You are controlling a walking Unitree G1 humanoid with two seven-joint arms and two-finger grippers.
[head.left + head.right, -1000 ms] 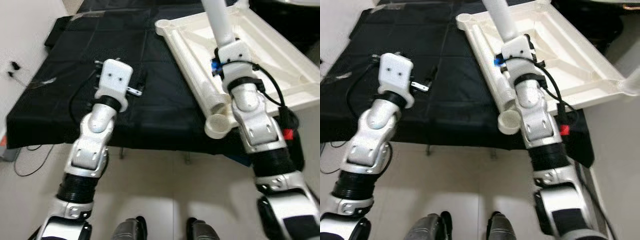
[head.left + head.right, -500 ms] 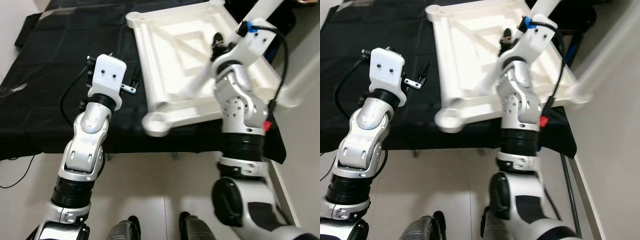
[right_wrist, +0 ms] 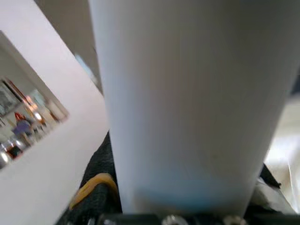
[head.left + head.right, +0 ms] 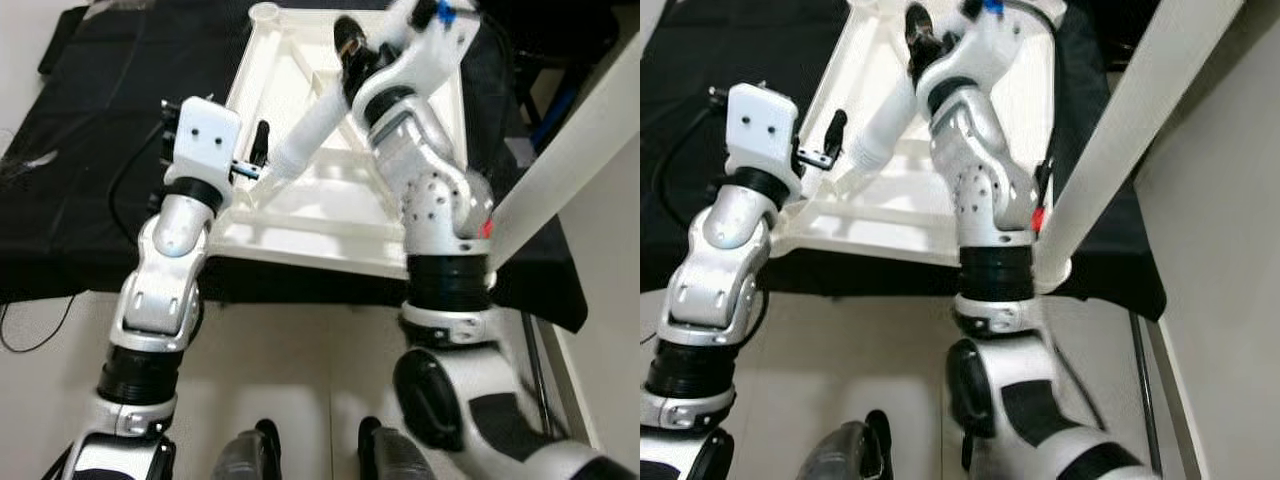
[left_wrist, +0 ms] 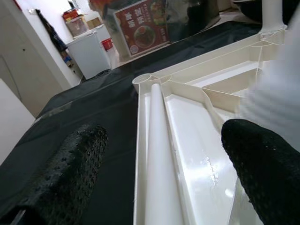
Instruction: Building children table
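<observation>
The white table top (image 4: 300, 225) lies upside down on the black cloth, ribs facing up. My right gripper (image 4: 350, 52) is shut on a white table leg (image 4: 305, 130), which slants down across the frame. The leg's lower end sits right by my left gripper (image 4: 256, 160), which is open above the frame's left rim. In the left wrist view the fingers (image 5: 70, 178) stand wide apart, with a second leg (image 5: 157, 140) lying in the frame's channel between them. The held leg (image 3: 187, 103) fills most of the right wrist view.
Another long white leg (image 4: 560, 150) slants across the right side, ending in a round socket (image 4: 1052, 272). The black cloth (image 4: 90, 150) covers the low platform and hangs over its front edge. Pale floor tiles lie below, with my feet (image 4: 250, 455) close to the platform.
The whole view has shifted as I moved. My right arm has swung its leg over from upright to slanting leftward, so its free end now lies by my left gripper.
</observation>
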